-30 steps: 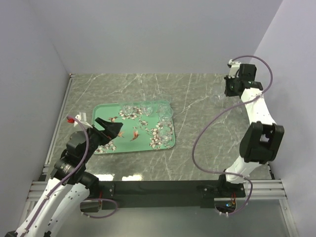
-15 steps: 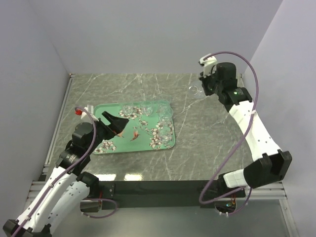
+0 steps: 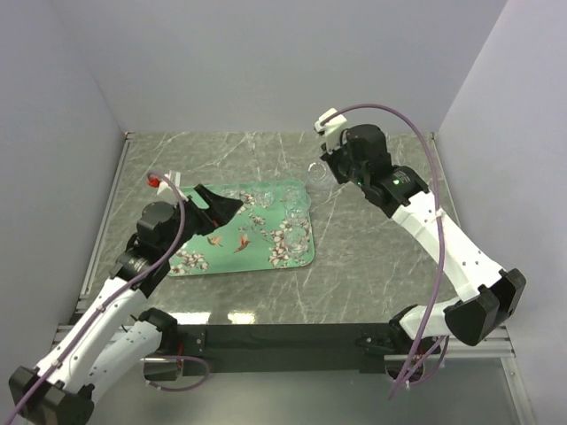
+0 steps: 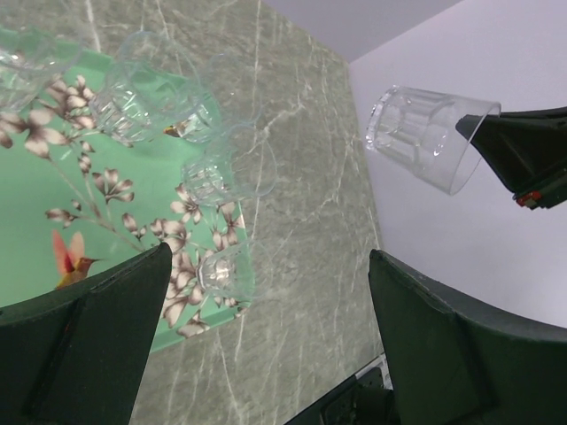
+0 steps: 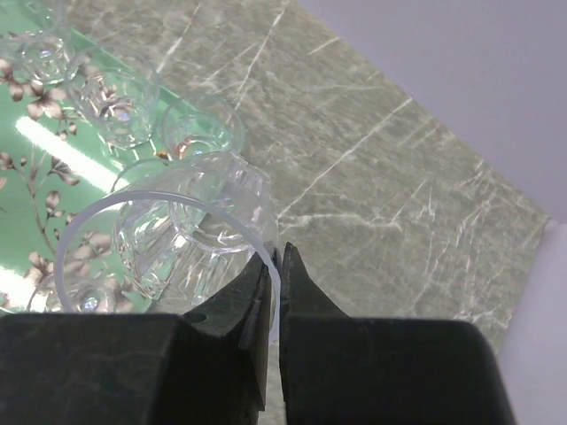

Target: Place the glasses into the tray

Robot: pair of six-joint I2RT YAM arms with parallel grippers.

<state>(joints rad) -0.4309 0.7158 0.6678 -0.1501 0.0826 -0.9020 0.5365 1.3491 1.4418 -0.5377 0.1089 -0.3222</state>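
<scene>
Mint-green blossom tray (image 3: 257,258) flat, clear glasses (image 3: 295,211) inside, one tumbler (image 4: 431,137) aloft, tilted

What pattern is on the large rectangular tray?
Mint-green tray: white blossoms, red-brown birds; left wrist view shows best.

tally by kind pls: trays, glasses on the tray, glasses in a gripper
tray: 1
glasses on it: 5, as best clear glass lets me count
glass pinched at the rim by right gripper: 1
total: 7
</scene>
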